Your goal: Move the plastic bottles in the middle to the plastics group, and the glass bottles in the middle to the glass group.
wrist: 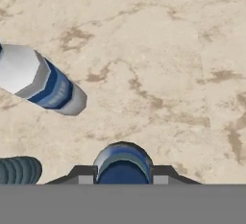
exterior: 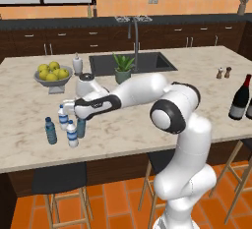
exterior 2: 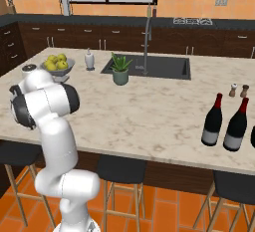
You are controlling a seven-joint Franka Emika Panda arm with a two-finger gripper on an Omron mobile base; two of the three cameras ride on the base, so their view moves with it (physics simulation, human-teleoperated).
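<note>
Blue-tinted water bottle point(wrist: 123, 163): upright on marble counter point(exterior: 147, 120), among three small water bottles point(exterior: 50, 130) at its left end. Jaws closed narrowly on its sides, gripper point(exterior: 81, 125) above.

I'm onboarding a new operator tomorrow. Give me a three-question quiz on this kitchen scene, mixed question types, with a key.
1. True or false: the gripper is shut on a blue-capped bottle.
2. Multiple choice: the fruit bowl holds
A. red apples
B. yellow-green fruit
C. oranges
3. Fill in: in the right base view, the two wine bottles stand on the island's ______ side.

Key
1. True: in the hand view the fingertips sit either side of the blue-capped bottle, against it.
2. B
3. right, near the salt and pepper shakers.
</note>
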